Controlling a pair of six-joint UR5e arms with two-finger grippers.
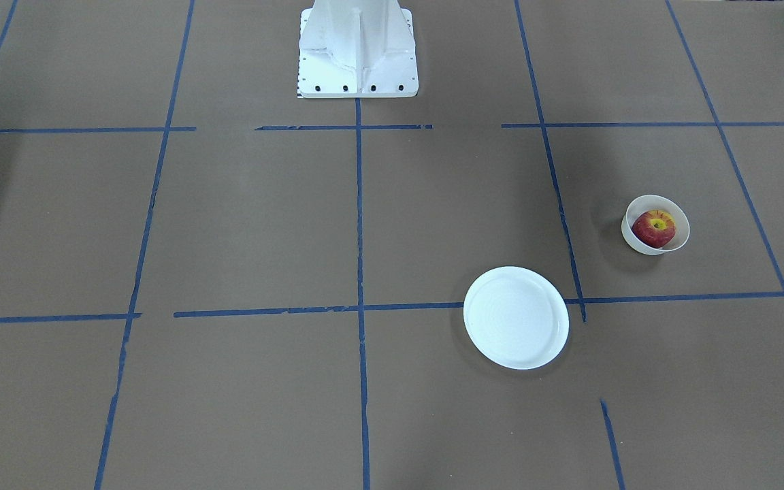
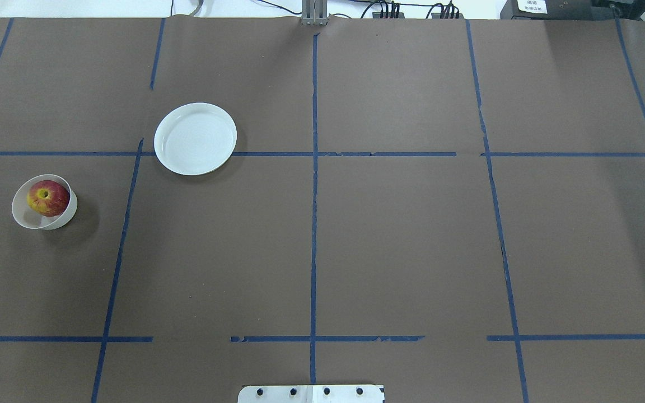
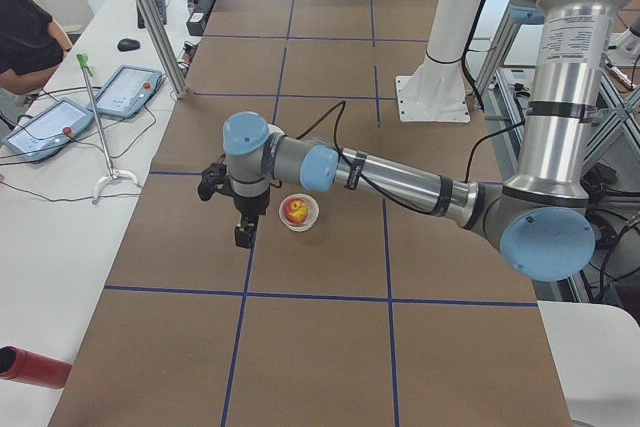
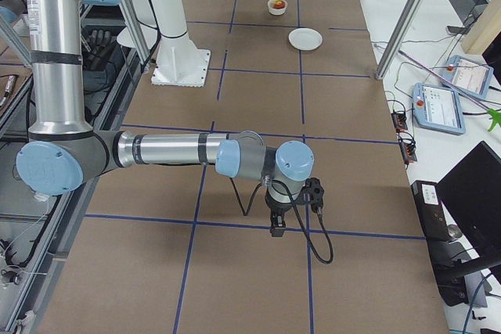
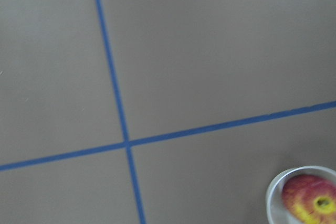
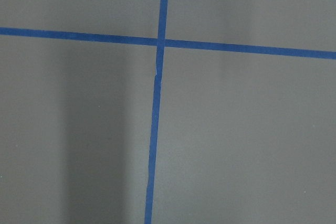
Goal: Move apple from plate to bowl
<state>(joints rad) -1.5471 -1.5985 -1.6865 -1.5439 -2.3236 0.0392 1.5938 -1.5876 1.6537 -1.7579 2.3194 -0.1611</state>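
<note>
Table: a brown paper-covered table top [image 2: 412, 252], marked into squares by blue tape lines [image 2: 313, 224].
Robot base: a white metal pedestal foot [image 1: 358, 51], bolted down at the near edge in the middle of the table.
Right gripper: the black two-finger right gripper [image 4: 277, 229] shows only in the right-side view. It points straight down above a tape line at the right end of the table, well apart from all the dishes. I cannot tell whether its fingers are apart or together.
Left gripper: the black two-finger left gripper [image 3: 243, 235] shows only in the left-side view. It hangs pointing down and, in that view, sits just beside the bowl without touching it. The spacing of its fingers cannot be told either.
Apple: the small round red apple with a yellow patch around its stem dimple [image 2: 48, 198] sits inside the bowl, dimple up, leaning toward the bowl's far-right wall.
Bowl: the small deep cream-white thin-walled bowl [image 2: 23, 218] stands upright on the left side of the table, midway between near and far.
Plate: the flat round white plate with a shallow rim [image 2: 195, 138] lies farther out and to the right of the bowl, apart from it, overlapping a tape line. Its whole inner face is in view.
Far edge: black cables [image 2: 389, 8] run along the back of the table.
</note>
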